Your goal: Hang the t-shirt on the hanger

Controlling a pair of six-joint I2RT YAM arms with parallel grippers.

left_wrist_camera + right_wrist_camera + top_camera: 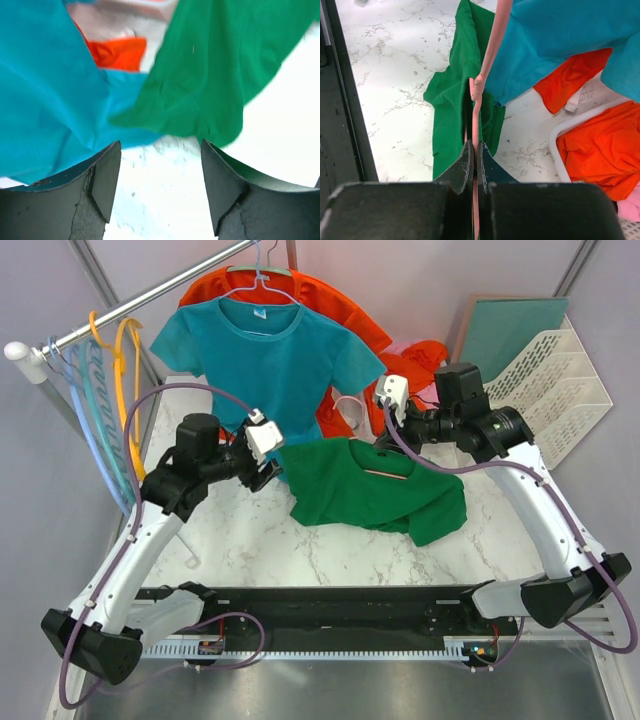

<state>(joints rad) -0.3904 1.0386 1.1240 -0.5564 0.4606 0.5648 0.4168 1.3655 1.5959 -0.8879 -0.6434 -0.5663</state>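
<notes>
The green t-shirt [370,495] hung above the marble table [250,540], stretched sideways between the arms. The right gripper [475,150] pinched the pink wire hanger [479,90] at the collar. The left gripper [160,155] gaped apart, holding nothing, just beside the near sleeve.

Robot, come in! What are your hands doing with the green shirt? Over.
Left gripper open, empty. Right gripper shut on pink wire hanger. Green t-shirt hanging above table. Teal t-shirt hanging close behind.
</notes>
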